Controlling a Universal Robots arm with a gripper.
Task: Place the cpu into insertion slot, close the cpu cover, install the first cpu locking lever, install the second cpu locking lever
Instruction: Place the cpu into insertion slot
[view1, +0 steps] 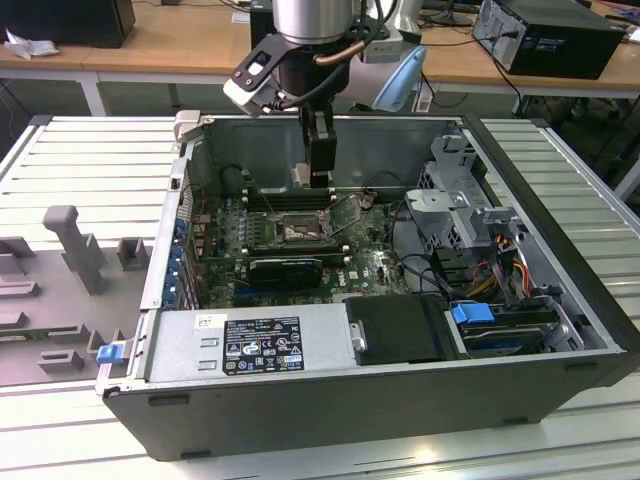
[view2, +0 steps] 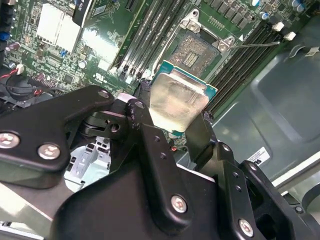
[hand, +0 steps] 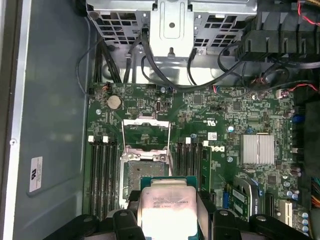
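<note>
gripper (view2: 172, 117) clenched on cpu (view2: 177, 97), over bare insertion slot (view2: 197, 50); cpu cover (hand: 145, 150) raised

**Cpu edges and socket partly out of sight**

In the second wrist view, the end effector (view2: 175, 117) clamps the cpu (view2: 177, 97). Its fingers (view2: 150, 135) hide parts of the chip's two gripped sides, and its black body is cut off by the picture's edge. In the first wrist view, the cpu covers the near part of the insertion slot (hand: 141, 170), whose pins are too fine to make out. In the exterior view, the arm (view1: 315, 20) is cut off above.
</note>
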